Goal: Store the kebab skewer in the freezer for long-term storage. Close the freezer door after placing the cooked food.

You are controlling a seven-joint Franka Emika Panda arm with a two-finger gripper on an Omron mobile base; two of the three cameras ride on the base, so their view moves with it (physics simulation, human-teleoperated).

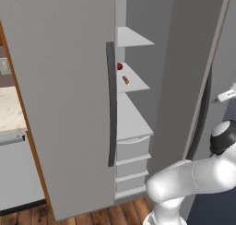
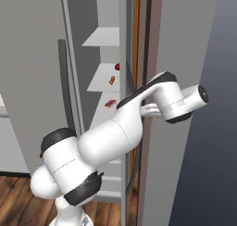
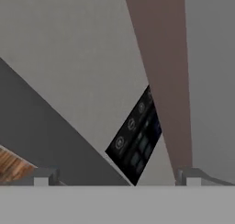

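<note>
Skewer [image 1: 125, 79] lies on freezer [image 1: 138, 88] shelf; door [image 1: 64, 99] at three o'clock awaits closing; gripper [image 3: 117, 176] open, empty.

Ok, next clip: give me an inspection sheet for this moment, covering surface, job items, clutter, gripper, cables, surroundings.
Surface: white freezer shelf, holding food.
Job's things: skewer lies on that shelf; freezer door stands open, its black panel in the hand view.
Clutter: red round item behind the skewer; a reddish piece on a lower shelf.
Gripper: gripper empty, fingers apart, at the door's outer face.
Cables: nothing seen.
Surroundings: white drawers below the shelves, light counter to the left, wooden floor.
</note>
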